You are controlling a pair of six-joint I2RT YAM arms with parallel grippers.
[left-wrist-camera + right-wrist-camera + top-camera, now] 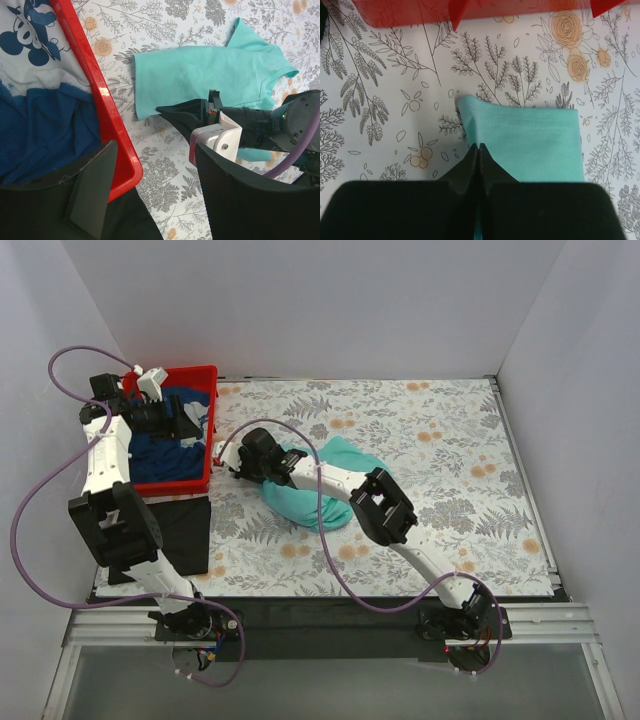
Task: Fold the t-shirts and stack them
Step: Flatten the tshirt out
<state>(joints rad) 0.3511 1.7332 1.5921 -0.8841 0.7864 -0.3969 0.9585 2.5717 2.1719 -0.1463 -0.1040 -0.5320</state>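
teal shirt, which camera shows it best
Left wrist: it shows most of the teal shirt, sleeve included. Top external has the right arm crossing it; right wrist shows only a corner pinched in its fingers.

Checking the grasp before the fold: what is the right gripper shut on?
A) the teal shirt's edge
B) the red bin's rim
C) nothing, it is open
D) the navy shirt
A: in the right wrist view the right gripper pinches, fingers together, the hemmed edge of the teal shirt, which lies on the floral table cover.
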